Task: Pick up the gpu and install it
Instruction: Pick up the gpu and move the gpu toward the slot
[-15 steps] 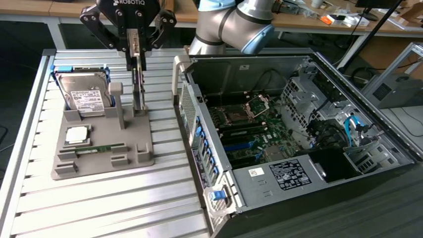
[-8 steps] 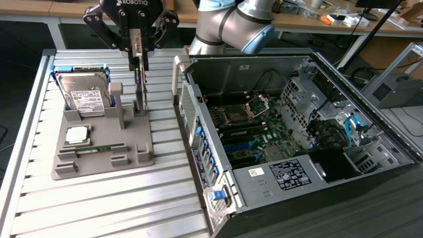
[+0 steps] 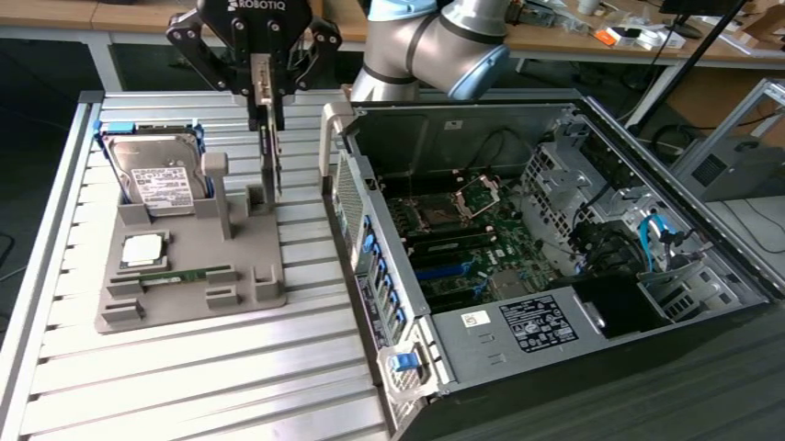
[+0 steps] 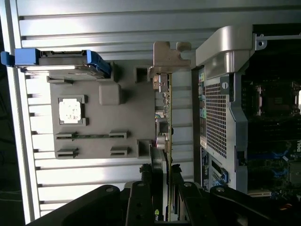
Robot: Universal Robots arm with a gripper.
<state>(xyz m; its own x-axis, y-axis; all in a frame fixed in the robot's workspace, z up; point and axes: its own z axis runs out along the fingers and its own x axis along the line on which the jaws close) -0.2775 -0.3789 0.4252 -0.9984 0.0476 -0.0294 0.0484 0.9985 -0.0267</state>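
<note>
While the gpu is hanging upright in the air at the side of the grey parts holder nearest the open computer case, we are clamping its upper part between the fingers. The fingers are sitting partly closed, one against each flat face of the card. Its lower edge is clear of the holder's slot. The silver end bracket is showing at the end of the card away from the fingers. A hard drive in blue rails is leaning in the holder, and a processor and a green memory stick are lying in it, on the ribbed worktop.
</note>
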